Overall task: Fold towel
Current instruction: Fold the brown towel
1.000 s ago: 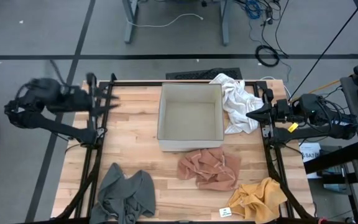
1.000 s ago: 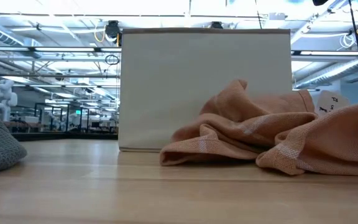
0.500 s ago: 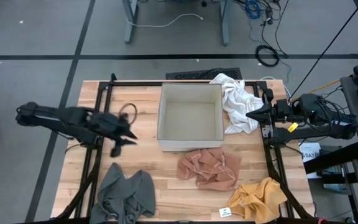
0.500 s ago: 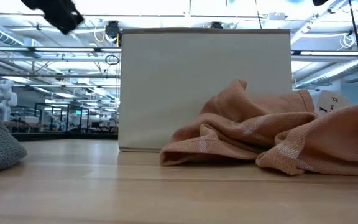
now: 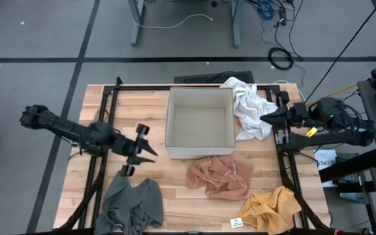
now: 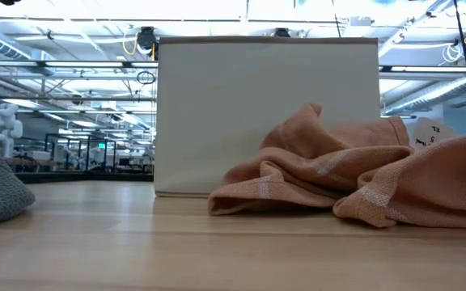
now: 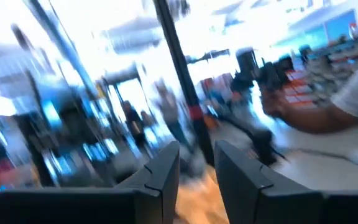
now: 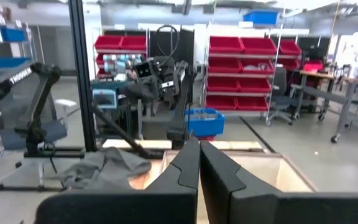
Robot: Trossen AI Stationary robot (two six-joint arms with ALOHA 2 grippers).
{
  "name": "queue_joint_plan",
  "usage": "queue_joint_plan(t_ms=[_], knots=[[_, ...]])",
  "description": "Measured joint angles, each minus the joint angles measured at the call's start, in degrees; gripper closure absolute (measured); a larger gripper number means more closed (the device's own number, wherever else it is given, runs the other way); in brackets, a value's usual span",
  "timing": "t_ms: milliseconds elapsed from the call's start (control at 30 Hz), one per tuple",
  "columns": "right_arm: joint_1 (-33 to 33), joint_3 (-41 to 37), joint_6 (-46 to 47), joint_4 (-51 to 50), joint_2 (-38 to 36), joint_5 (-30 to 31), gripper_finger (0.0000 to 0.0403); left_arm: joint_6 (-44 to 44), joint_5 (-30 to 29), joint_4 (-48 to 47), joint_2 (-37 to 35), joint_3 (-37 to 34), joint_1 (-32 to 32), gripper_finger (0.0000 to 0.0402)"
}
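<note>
Crumpled grey cloth towel (image 5: 134, 205); salmon-pink towel (image 5: 219, 176) with pale stripe; mustard-yellow towel (image 5: 271, 207); white towel (image 5: 249, 109); beige fabric box (image 5: 200, 123); light wooden slatted table (image 5: 175, 205).

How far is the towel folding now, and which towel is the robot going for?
Nothing looks folded yet: the grey towel, pink towel, yellow towel and white towel all lie crumpled, and the box is empty. In hand: the left gripper hangs open above the grey towel, holding nothing. The right gripper waits shut by the white towel. All folding remains.
</note>
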Motion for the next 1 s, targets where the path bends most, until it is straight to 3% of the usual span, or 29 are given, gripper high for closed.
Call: queue_joint_plan(t_ms=[167,300,433,633,733,867,1000], knots=[[0.0,0.0,0.0,8.3,0.0,0.0,0.0403,5.9,0.0,13.8,-0.1,0.0,1.5,0.0293],[0.0,0.0,1.3,15.8,0.0,0.0,0.0403,5.0,-0.7,11.1,-1.1,3.1,3.0,0.0293],[0.0,0.0,2.5,22.4,0.2,-1.0,0.0403,2.6,-2.5,-8.5,-2.8,9.3,4.1,0.0293],[0.0,0.0,2.0,33.3,3.4,-13.6,0.0403,-1.2,-7.3,-46.3,-3.2,23.0,4.1,0.0293],[0.0,0.0,1.4,38.3,5.9,-15.2,0.0403,-5.1,-9.6,-60.4,-3.2,27.6,4.1,0.0293],[0.0,0.1,-0.2,39.3,9.6,-15.1,0.0403,-12.9,-12.2,-75.6,-3.2,29.7,4.1,0.0293],[0.0,2.7,-3.4,34.0,13.7,-15.1,0.0402,-22.2,-12.1,-87.7,-2.5,29.5,3.8,0.0293]])
